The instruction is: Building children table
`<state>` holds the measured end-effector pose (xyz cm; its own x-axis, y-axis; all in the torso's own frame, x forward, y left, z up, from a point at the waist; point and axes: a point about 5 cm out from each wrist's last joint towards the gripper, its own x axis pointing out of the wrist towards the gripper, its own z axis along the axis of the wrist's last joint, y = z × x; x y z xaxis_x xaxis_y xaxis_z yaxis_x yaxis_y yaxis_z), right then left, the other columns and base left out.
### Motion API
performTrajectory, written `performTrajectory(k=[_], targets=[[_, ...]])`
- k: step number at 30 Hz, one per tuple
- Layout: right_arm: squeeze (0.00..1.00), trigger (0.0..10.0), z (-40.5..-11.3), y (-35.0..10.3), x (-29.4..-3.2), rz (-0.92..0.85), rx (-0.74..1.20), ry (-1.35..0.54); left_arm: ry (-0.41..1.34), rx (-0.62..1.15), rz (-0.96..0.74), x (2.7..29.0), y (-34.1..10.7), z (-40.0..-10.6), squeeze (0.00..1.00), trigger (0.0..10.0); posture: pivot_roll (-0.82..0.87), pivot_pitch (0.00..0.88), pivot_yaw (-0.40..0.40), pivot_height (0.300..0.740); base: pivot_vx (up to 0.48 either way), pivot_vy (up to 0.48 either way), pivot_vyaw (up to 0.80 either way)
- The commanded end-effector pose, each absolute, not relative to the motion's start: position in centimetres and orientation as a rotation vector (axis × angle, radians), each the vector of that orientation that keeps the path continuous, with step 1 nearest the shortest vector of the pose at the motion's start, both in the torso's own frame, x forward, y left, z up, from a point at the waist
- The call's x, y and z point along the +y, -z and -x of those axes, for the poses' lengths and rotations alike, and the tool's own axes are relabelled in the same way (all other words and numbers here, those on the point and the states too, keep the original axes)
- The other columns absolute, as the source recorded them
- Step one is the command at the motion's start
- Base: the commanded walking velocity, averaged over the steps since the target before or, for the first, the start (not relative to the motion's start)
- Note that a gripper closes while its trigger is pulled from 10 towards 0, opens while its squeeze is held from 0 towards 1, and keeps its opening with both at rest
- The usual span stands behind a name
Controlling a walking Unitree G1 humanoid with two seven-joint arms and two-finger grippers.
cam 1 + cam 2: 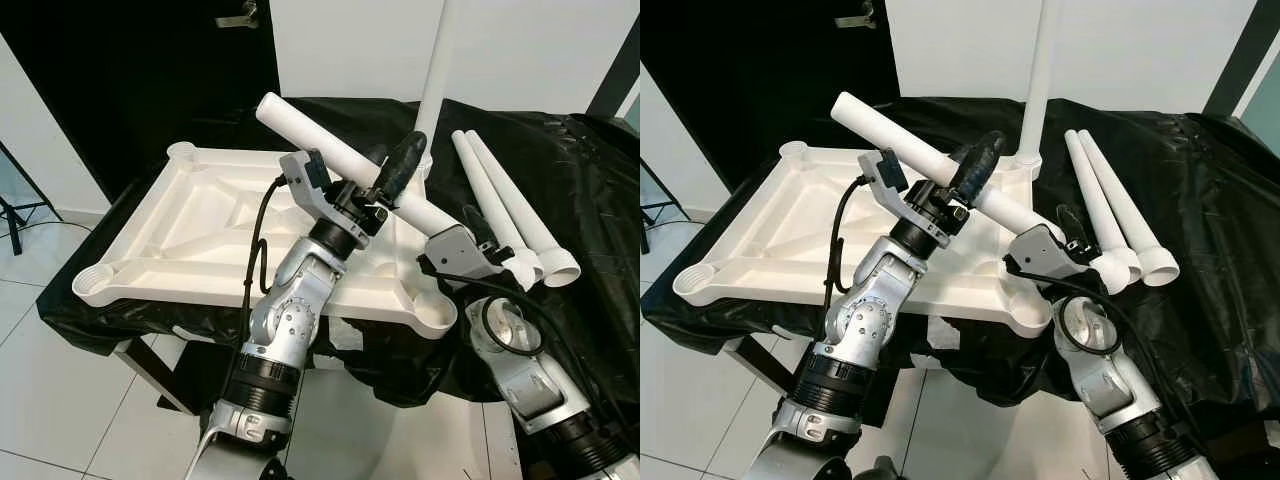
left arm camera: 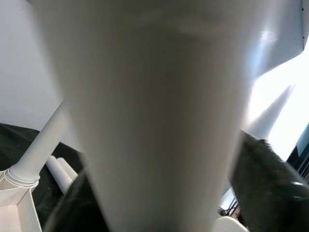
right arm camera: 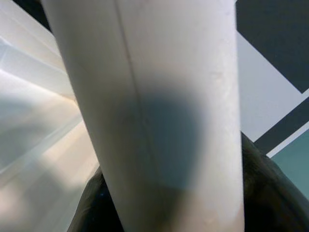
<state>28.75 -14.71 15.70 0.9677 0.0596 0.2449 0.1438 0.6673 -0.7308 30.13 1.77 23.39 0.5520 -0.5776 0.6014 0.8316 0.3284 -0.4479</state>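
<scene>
Smooth white plastic leg (image 1: 330, 150); glossy black sheet (image 1: 590, 190)

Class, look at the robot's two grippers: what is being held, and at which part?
Both hold one white table leg: the left gripper around its middle, the right gripper near its lower end.

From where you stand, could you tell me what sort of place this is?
Probably an indoor room used as an assembly spot: tiled floor, white wall, and a black-draped table holding an upturned white tabletop.

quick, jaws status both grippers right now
left gripper: jaws closed around the white table leg, held in the air.
right gripper: jaws closed on the same leg's lower end.
</scene>
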Motion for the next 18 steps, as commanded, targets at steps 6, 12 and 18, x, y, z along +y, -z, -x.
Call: performTrajectory(k=[6,12,18], targets=[[0.00,0.0,-29.0,-16.0,-14.1,0.866,-0.329,0.038,1.085,-0.434,0.835,0.6,-24.9,-29.2,0.00,0.0,0.12,0.000,0.024,0.740,0.000,0.000,0.00],[1.00,10.0,-29.0,-16.7,-13.4,0.730,-0.278,-0.058,1.099,-0.439,0.840,0.5,-24.9,-29.1,0.00,0.0,0.11,0.000,0.026,0.740,0.000,0.000,0.00],[1.00,10.0,-28.9,-16.6,-12.9,0.673,-0.188,-0.151,1.101,-0.439,0.840,0.5,-24.9,-29.1,0.00,0.0,0.11,0.000,0.026,0.740,0.000,0.000,0.00]])
